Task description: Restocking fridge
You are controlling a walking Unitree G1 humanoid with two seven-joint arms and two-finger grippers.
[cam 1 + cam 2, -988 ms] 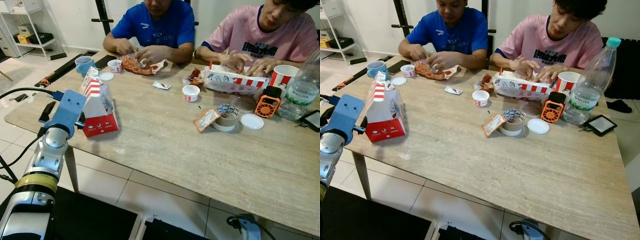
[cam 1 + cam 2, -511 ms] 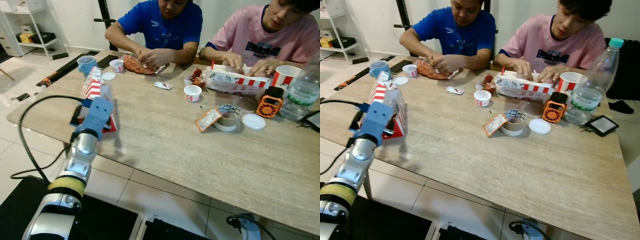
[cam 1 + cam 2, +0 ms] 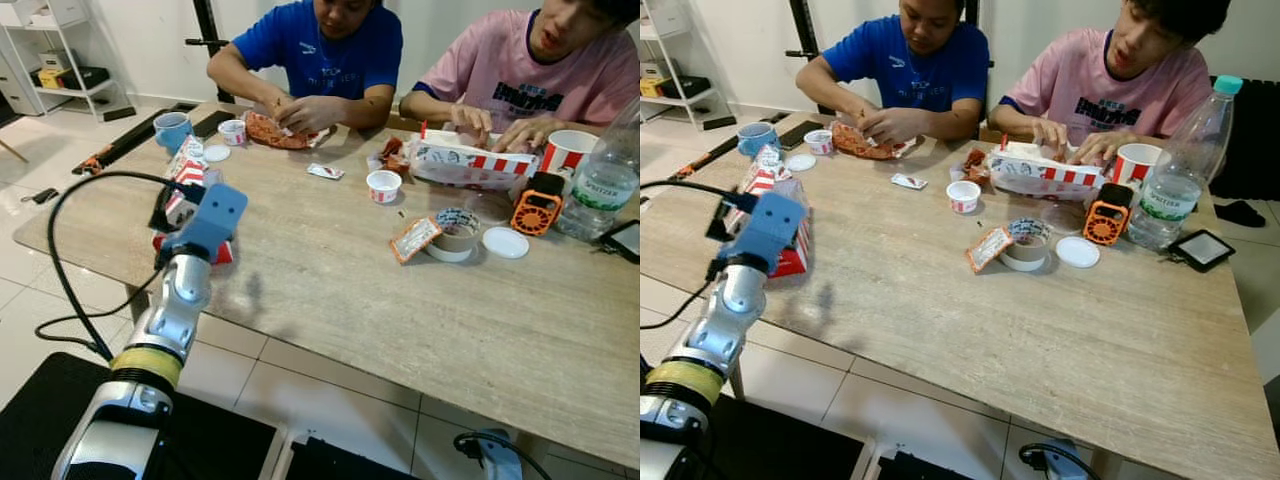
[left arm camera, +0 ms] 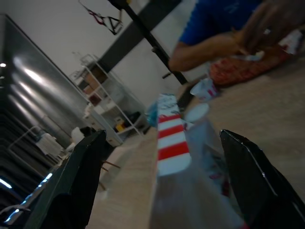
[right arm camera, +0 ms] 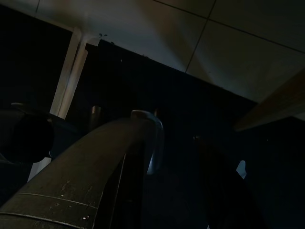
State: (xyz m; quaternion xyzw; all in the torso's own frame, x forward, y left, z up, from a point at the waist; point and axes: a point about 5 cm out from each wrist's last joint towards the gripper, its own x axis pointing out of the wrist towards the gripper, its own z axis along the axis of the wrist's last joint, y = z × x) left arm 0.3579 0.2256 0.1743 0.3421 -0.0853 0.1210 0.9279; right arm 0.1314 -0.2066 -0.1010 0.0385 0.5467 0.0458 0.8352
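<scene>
Reaching over the near-left edge of the tabletop (image 3: 330, 290), the left pincer (image 4: 162, 191) has its two black fingers (image 4: 78, 186) spread wide, one on either side of the red-and-white striped carton (image 4: 172, 148); contact cannot be told. Carton (image 3: 187, 180) stands upright at 9 o'clock on the tabletop. The right pincer's state cannot be told from its dark wrist view.

Counts: two people seated at 12 o'clock, one in a blue shirt (image 3: 320, 50), one in pink (image 3: 520, 75). One water bottle (image 3: 1180, 180) at 3 o'clock. One tape roll (image 3: 455, 235) near centre. One blue mug (image 3: 171, 128) at 10 o'clock. Two small dip cups (image 3: 382, 185).
</scene>
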